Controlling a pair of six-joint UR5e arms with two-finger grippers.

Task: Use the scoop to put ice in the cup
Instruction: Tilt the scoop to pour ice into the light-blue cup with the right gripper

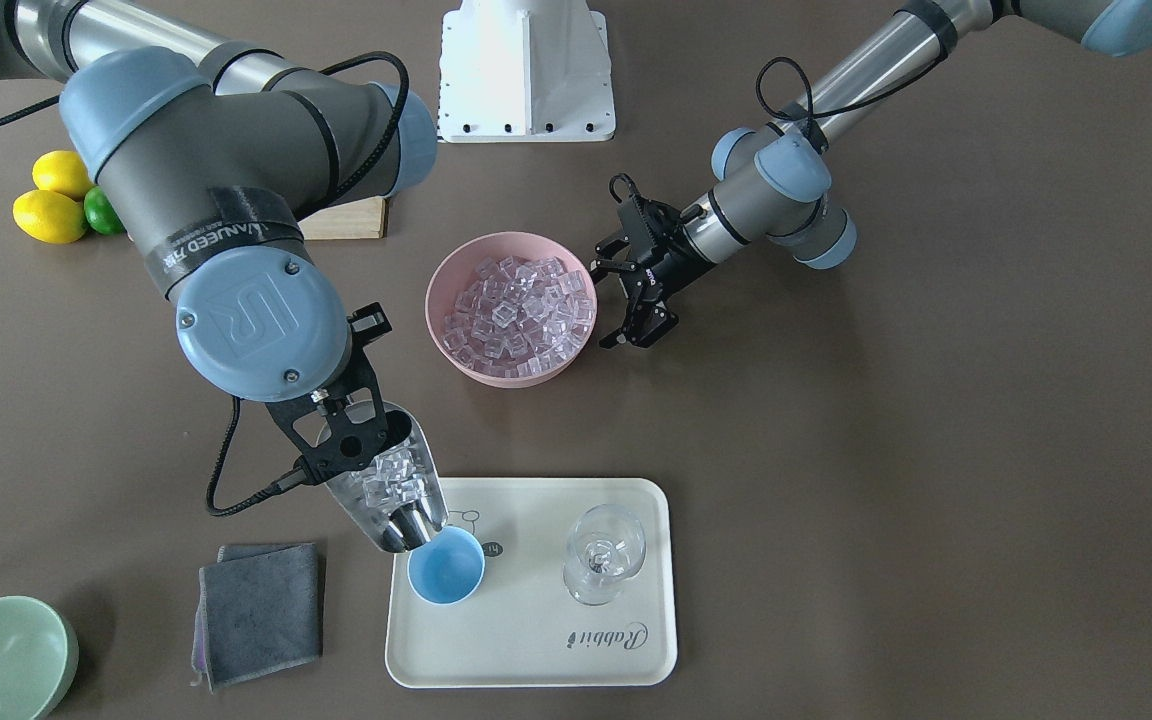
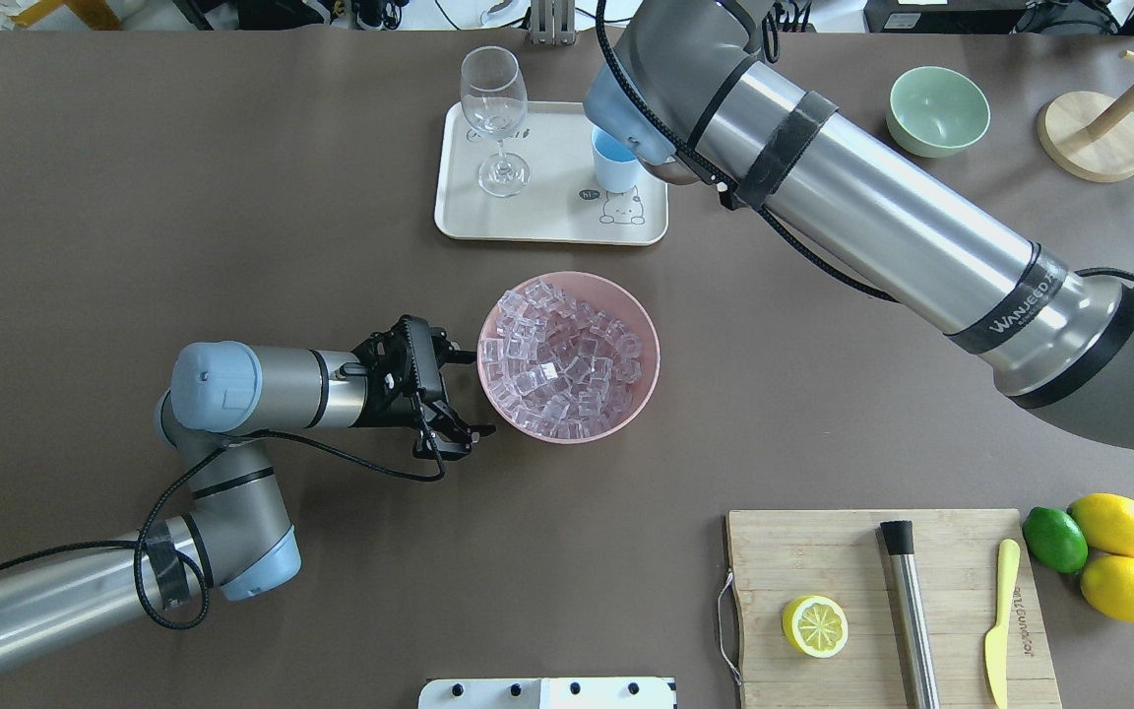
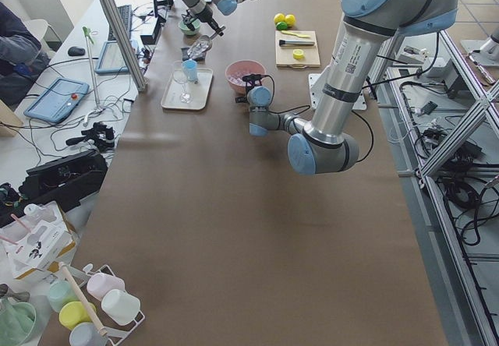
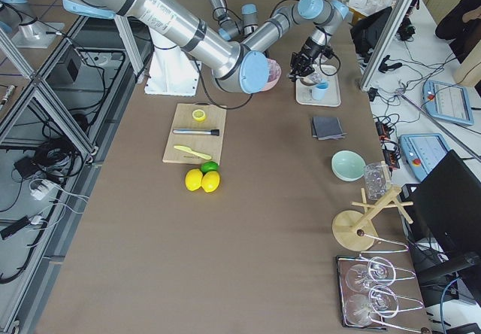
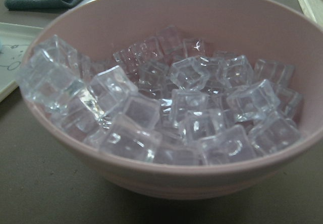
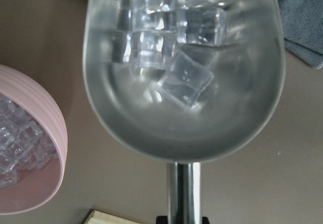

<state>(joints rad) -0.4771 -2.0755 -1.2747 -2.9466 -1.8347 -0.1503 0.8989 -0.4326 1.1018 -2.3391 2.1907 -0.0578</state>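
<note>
Exterior front-facing view: scoop (image 1: 391, 480) slanted nose-down, lip just over the rim of cup (image 1: 446, 566), angled so the load can slide forward
Right gripper (image 1: 346, 440): clenched on the scoop handle, wrist angled to tip the trough toward the cup
Load: ice (image 6: 184, 77) in the trough, several cubes bunched toward the open front, one loose cube behind them
Stock: more ice heaped in pink bowl (image 1: 511, 375) at mid-table, well apart from the cup
Cup: upright on cream tray (image 1: 536, 650), at the corner nearest the scoop; interior plain blue, no cube visible inside
Left gripper (image 1: 608, 305): jaws spread, grasping nothing, just beside the pink bowl, probably placed to steady it; contact not discernible
Wine glass (image 1: 604, 555): upright on the same tray, apart from the cup, off the pour line
Grey cloth (image 1: 261, 612): folded on the table beside the tray, likely for spills
Step judged: pour at its start, steeper tilt probably needed
Risk: scoop mouth wider than the cup, so stray cubes may land on the tray
</note>
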